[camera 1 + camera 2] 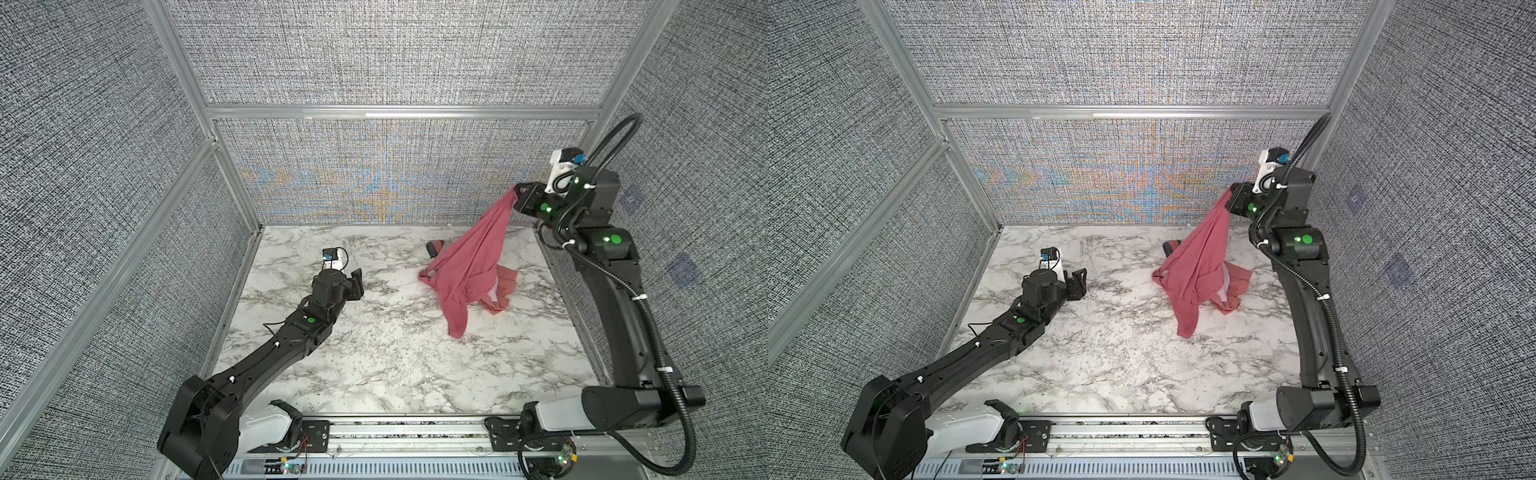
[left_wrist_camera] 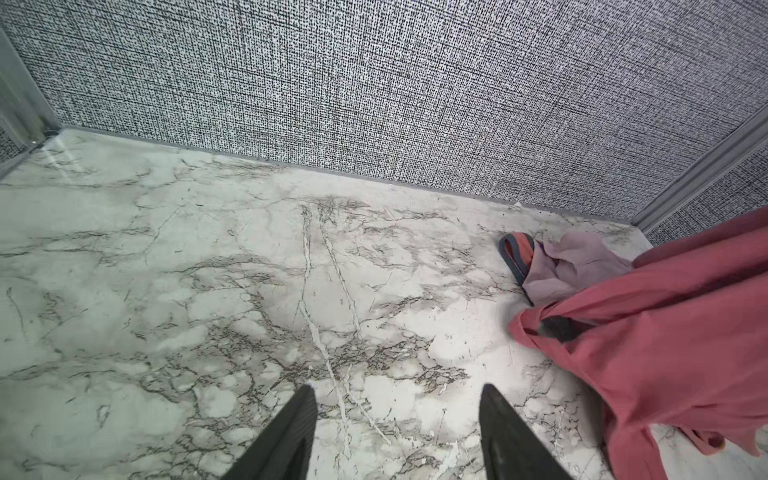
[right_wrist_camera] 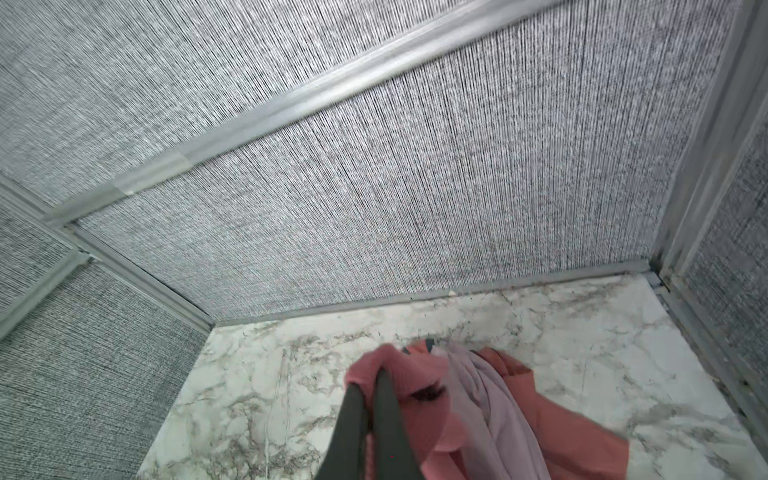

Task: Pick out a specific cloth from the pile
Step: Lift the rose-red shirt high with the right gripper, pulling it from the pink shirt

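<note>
First, nearest the camera, a marble-patterned tabletop (image 1: 374,365) fills the floor of a grey-walled enclosure. Further in, on the left side, the left gripper (image 1: 356,283) hovers well above the marble with its jaws parted and nothing between them (its wrist view shows only tabletop between the two black fingers (image 2: 291,432)). Past the middle, on the right, the dusty rose-red cloth (image 1: 467,270) hangs as a long drape. Its lowest tip points toward the front, and whether that tip touches the marble is unclear. Its middle covers part of the pile (image 1: 505,291), which holds a salmon-coral garment (image 1: 509,277), a pale lilac-pink garment (image 2: 577,262) and, farthest back, a small dark grey-blue piece (image 1: 432,249). The cloth's top corner is pinched in the closed jaws of the right gripper (image 1: 516,192), high above the table near the back wall (image 1: 395,166).
</note>
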`<act>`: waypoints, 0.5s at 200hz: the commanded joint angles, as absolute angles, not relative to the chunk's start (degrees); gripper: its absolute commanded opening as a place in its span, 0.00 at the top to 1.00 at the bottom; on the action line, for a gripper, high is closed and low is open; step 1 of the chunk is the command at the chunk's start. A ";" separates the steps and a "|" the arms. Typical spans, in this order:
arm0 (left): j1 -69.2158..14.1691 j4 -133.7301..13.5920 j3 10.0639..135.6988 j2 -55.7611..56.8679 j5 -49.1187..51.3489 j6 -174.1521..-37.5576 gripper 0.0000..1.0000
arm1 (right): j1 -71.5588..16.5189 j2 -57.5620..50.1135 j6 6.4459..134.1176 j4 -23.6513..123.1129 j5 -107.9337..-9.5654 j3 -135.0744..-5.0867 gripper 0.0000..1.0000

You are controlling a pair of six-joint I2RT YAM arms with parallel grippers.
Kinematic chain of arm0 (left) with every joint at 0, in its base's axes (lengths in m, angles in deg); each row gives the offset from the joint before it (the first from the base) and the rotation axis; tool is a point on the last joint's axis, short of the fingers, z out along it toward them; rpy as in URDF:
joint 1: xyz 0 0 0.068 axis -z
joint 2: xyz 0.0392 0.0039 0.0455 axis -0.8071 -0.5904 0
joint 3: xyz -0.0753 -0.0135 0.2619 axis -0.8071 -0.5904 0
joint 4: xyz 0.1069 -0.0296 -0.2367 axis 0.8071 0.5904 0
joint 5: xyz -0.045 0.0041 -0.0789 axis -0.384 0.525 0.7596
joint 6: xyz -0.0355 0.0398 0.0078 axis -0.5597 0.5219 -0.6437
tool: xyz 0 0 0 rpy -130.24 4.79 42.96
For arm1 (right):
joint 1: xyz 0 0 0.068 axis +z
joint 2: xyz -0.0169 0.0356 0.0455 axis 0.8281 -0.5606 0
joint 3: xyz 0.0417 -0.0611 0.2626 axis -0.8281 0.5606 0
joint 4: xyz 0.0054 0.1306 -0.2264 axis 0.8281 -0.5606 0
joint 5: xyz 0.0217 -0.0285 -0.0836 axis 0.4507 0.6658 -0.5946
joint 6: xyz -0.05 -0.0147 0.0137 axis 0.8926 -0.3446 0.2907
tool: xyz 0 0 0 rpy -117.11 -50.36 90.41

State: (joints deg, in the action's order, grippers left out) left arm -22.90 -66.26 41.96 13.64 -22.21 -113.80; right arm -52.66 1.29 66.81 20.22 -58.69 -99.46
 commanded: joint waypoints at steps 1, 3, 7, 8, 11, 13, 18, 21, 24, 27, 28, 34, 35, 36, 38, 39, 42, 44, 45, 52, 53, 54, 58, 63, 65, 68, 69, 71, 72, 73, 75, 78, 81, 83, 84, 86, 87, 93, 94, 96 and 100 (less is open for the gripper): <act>-23.14 -65.74 41.43 14.70 -23.18 -113.65 0.36 | -53.08 -0.26 67.91 17.75 -54.11 -106.15 1.00; -23.20 -65.70 41.36 14.79 -23.19 -113.63 0.36 | -53.15 -0.42 67.89 17.50 -53.94 -106.87 1.00; -23.23 -65.63 41.28 14.99 -23.20 -113.68 0.36 | -53.22 -0.86 67.99 17.03 -53.50 -108.48 1.00; -23.23 -65.57 41.25 15.05 -23.20 -113.68 0.36 | -53.24 -0.88 68.01 16.92 -53.37 -108.88 1.00; -23.24 -65.56 41.24 15.17 -23.20 -113.62 0.36 | -53.29 -1.32 67.98 16.52 -53.05 -110.02 1.00; -23.30 -65.48 41.23 15.30 -23.20 -113.60 0.36 | -53.34 -1.50 67.97 16.29 -52.76 -110.76 1.00; -23.38 -65.28 41.27 15.56 -23.26 -113.59 0.36 | -53.38 -1.98 68.09 15.74 -52.00 -112.48 1.00; -23.44 -65.07 41.34 15.69 -23.33 -113.59 0.36 | -53.43 -2.39 68.07 15.56 -51.42 -113.51 1.00; -23.48 -64.89 41.39 15.84 -23.37 -113.66 0.36 | -53.52 -2.67 68.07 15.45 -50.83 -114.48 1.00; -23.48 -64.60 41.54 15.99 -23.42 -113.68 0.36 | -53.53 -2.89 68.01 15.40 -50.20 -115.27 1.00; -23.48 -64.53 41.56 16.08 -23.44 -113.68 0.36 | -53.57 -2.91 68.02 15.40 -49.96 -115.53 1.00; -23.57 -63.83 41.90 16.43 -23.46 -113.81 0.36 | -53.59 -3.55 67.70 15.31 -48.43 -117.03 1.00; -23.53 -63.71 41.91 16.47 -23.46 -113.79 0.36 | -53.60 -3.64 67.64 15.27 -48.16 -117.37 1.00; -23.56 -63.64 42.01 16.54 -23.46 -113.78 0.36 | -53.65 -3.68 67.57 15.24 -47.89 -117.72 1.00; -23.53 -63.49 42.08 16.70 -23.42 -113.77 0.36 | -53.69 -3.93 67.45 15.16 -47.31 -118.40 1.00; -23.51 -63.40 42.18 16.78 -23.44 -113.77 0.36 | -53.70 -4.05 67.39 15.10 -47.03 -118.67 1.00; -23.57 -63.02 42.31 16.97 -23.46 -113.73 0.36 | -53.78 -4.34 67.09 14.92 -46.15 -119.59 1.00; -23.58 -62.87 42.42 17.13 -23.46 -113.69 0.36 | -53.79 -4.54 66.90 14.84 -45.54 -120.16 1.00; -23.58 -62.83 42.48 17.22 -23.46 -113.69 0.36 | -53.79 -4.62 66.80 14.81 -45.22 -120.48 1.00; -23.58 -62.03 42.94 17.81 -23.51 -113.68 0.36 | -53.88 -5.39 66.12 14.77 -42.62 -122.25 1.00; -23.58 -61.93 43.00 17.91 -23.53 -113.68 0.36 | -53.88 -5.48 65.93 14.82 -42.22 -122.58 1.00; -23.58 -61.88 43.04 18.00 -23.58 -113.68 0.36 | -53.92 -5.57 65.75 14.84 -41.80 -122.83 1.00; -23.58 -61.42 43.26 18.43 -23.68 -113.68 0.36 | -53.97 -5.91 64.92 15.01 -40.21 -123.74 1.00; -23.57 -61.04 43.56 19.03 -23.85 -113.68 0.36 | -53.97 -6.26 64.01 15.43 -38.31 -124.71 1.00; -23.58 -60.86 43.65 19.28 -23.93 -113.64 0.36 | -53.97 -6.42 63.51 15.69 -37.36 -125.02 1.00; -23.64 -60.62 43.80 19.57 -24.09 -113.62 0.36 | -53.96 -6.62 62.98 16.11 -36.10 -125.43 1.00; -23.61 -60.52 43.87 19.71 -24.17 -113.61 0.36 | -53.92 -6.71 62.65 16.28 -35.66 -125.57 1.00; -23.61 -60.36 43.99 19.93 -24.30 -113.60 0.36 | -53.89 -6.78 62.14 16.63 -34.79 -125.75 1.00; -23.64 -60.30 44.06 20.07 -24.36 -113.60 0.36 | -53.89 -6.88 61.88 16.80 -34.35 -125.86 1.00; -23.65 -60.18 44.14 20.18 -24.40 -113.59 0.36 | -53.88 -6.93 61.61 17.02 -34.13 -125.92 1.00; -23.66 -60.01 44.24 20.42 -24.66 -113.59 0.36 | -53.82 -6.97 61.09 17.32 -33.09 -125.96 1.00; -23.67 -59.67 44.40 20.73 -24.91 -113.59 0.36 | -53.87 -7.10 60.28 18.19 -31.79 -126.06 1.00; -23.67 -59.24 44.59 21.06 -25.24 -113.59 0.36 | -53.80 -7.15 59.65 18.95 -30.60 -126.07 1.00; -23.67 -59.03 44.81 21.25 -25.46 -113.53 0.36 | -53.80 -7.22 58.95 19.47 -29.87 -126.07 1.00; -23.67 -58.84 44.86 21.35 -25.52 -113.52 0.36 | -53.79 -7.19 58.79 19.59 -29.52 -126.11 1.00; -23.67 -58.53 45.01 21.52 -25.69 -113.46 0.36 | -53.71 -7.29 58.18 20.13 -28.86 -126.14 1.00; -23.67 -58.38 45.05 21.61 -25.81 -113.44 0.36 | -53.71 -7.31 57.92 20.40 -28.53 -126.15 1.00; -23.75 -57.46 45.66 22.14 -26.43 -113.27 0.36 | -53.49 -7.40 56.57 21.69 -26.79 -126.23 1.00; -23.75 -57.31 45.73 22.18 -26.53 -113.21 0.36 | -53.47 -7.41 56.46 21.84 -26.57 -126.24 1.00; -23.73 -56.98 46.04 22.35 -26.71 -113.17 0.36 | -53.40 -7.41 56.17 22.15 -26.12 -126.29 1.00; -23.75 -56.09 46.49 22.64 -27.12 -113.08 0.36 | -53.15 -7.46 55.53 22.56 -25.45 -126.52 1.00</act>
State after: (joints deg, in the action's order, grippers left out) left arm -23.57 -60.08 44.61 21.05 -24.31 -113.70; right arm -53.73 -7.10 62.20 16.41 -36.36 -125.60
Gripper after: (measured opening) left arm 0.643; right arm 0.049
